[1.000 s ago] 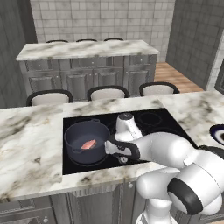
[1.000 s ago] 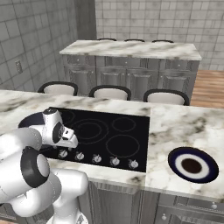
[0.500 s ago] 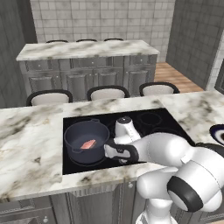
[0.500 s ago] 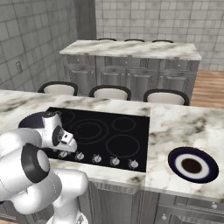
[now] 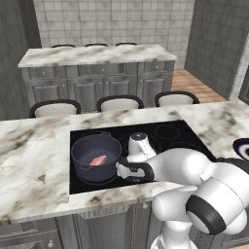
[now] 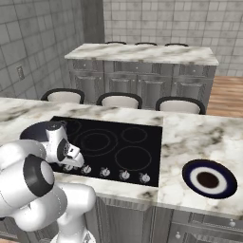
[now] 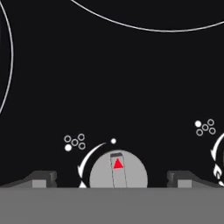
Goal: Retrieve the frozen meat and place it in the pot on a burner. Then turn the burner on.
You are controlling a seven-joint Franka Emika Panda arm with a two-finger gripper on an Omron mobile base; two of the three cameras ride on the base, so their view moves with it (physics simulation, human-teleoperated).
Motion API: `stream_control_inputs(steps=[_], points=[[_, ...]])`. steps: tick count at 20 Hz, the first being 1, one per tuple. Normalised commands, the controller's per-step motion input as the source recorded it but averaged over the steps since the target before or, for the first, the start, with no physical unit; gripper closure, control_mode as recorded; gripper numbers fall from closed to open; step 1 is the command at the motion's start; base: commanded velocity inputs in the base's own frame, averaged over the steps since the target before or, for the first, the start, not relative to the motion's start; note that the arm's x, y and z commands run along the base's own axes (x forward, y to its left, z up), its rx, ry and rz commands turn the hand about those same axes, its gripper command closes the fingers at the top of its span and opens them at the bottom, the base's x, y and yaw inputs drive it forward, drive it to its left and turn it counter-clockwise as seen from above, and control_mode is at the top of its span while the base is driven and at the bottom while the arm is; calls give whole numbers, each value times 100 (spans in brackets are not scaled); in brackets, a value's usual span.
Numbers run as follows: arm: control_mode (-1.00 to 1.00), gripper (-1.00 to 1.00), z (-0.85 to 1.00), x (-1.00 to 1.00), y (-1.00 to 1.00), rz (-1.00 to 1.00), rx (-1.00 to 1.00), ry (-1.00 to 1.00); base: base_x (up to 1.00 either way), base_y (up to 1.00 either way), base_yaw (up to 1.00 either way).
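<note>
Meat sits in the pot; your gripper (image 7: pixel 113 180) hangs over a stove knob with its fingers spread wide.

You can see the meat (image 5: pixel 98 160), a small flat pinkish-red piece with a paler streak, lying on the bottom of the pot (image 5: pixel 96 154), a low dark grey-blue pot with loop handles at its rim, standing at the left end of the glossy black cooktop (image 6: pixel 124 147). In the hand view the two dark fingertips (image 7: pixel 41 179) stand either side of a round silver knob (image 7: pixel 118 169) with a red triangle mark, touching nothing. The cooktop is set in a white marble counter (image 5: pixel 34 155); a dark blue plate (image 6: pixel 209 178) lies to its right. Beyond stand three chairs (image 5: pixel 120 102), a second marble island (image 6: pixel 142 53) and grey tiled walls.
</note>
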Motion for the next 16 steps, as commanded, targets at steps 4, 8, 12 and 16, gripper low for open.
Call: stream_control_inputs(steps=[4,8,12,16], points=[[-100,-100,-16,0,-5,0,0,0,0,0,0],[-100,-100,-22,0,-2,0,0,0,0,0,0],[-100,-100,-12,-7,0,0,0,0,0,0,0],[-100,100,-12,-19,0,0,2,0,0,0,0]])
